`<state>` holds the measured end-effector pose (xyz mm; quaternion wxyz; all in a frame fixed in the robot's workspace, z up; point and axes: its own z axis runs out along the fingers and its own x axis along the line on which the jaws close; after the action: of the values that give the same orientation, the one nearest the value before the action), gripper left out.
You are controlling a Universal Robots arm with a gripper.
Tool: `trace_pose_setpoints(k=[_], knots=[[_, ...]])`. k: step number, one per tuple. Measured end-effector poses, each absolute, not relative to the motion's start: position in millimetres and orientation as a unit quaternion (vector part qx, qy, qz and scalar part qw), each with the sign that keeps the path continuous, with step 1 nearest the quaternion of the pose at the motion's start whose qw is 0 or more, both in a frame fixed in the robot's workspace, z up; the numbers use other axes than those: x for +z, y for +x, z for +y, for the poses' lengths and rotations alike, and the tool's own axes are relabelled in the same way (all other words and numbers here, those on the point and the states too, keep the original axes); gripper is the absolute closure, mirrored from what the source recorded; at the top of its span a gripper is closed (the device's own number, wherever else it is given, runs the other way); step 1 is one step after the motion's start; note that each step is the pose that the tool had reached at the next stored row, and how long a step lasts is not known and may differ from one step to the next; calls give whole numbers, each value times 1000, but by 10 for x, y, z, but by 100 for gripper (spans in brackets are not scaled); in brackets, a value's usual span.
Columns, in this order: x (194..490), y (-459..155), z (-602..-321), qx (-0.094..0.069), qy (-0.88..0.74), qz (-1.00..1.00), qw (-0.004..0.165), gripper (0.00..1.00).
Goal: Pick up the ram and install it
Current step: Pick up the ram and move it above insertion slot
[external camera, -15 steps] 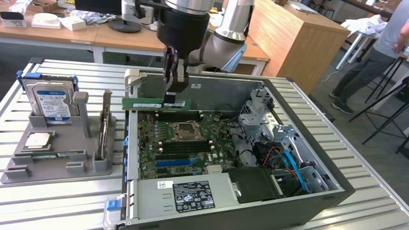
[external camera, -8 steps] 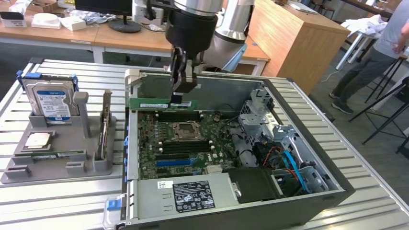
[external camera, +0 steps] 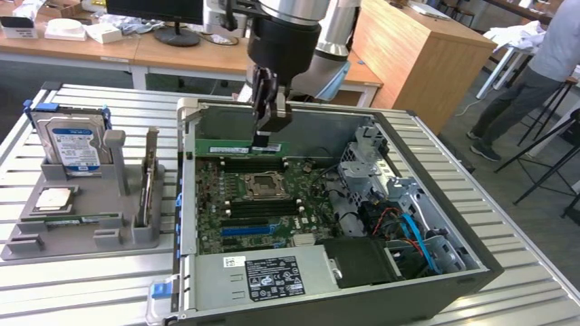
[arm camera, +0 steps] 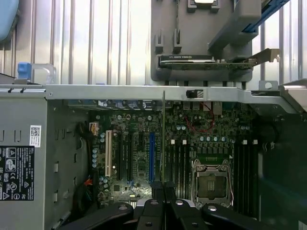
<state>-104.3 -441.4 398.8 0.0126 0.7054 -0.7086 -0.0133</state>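
A robot hand (external camera: 266,141) is clamped shut on the ram (external camera: 227,147), a green stick held on edge inside the open computer case (external camera: 471,261) on the slatted counter (external camera: 81,299), just above the motherboard (external camera: 231,204). The pickup is judged done; seating in a memory slot (external camera: 263,165) is judged still undone.

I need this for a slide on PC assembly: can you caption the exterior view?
Gripper holds the ram level above the motherboard inside the open computer case.
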Motion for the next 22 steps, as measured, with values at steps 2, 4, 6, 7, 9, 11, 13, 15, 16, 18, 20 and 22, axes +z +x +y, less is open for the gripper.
trace_pose_setpoints(k=[2, 4, 6, 7, 9, 11, 13, 15, 16, 18, 20, 22], knots=[[3989, -1011, -4414, -13, 705, -709, 13, 89], [3989, -981, -4414, -13, 705, -709, 13, 89], [3988, -947, -4414, -13, 705, -709, 13, 89], [3989, -932, -4414, -13, 705, -709, 13, 89], [3989, -899, -4414, -13, 705, -709, 13, 89], [3989, -869, -4414, -13, 705, -709, 13, 89], [3989, -840, -4415, -13, 705, -709, 13, 89], [3989, -810, -4414, -13, 705, -709, 13, 89], [3989, -800, -4415, -13, 705, -709, 13, 89], [3989, -777, -4414, -13, 705, -709, 13, 89], [3988, -749, -4415, -13, 705, -709, 13, 89], [3988, -725, -4415, -13, 705, -709, 13, 89]])
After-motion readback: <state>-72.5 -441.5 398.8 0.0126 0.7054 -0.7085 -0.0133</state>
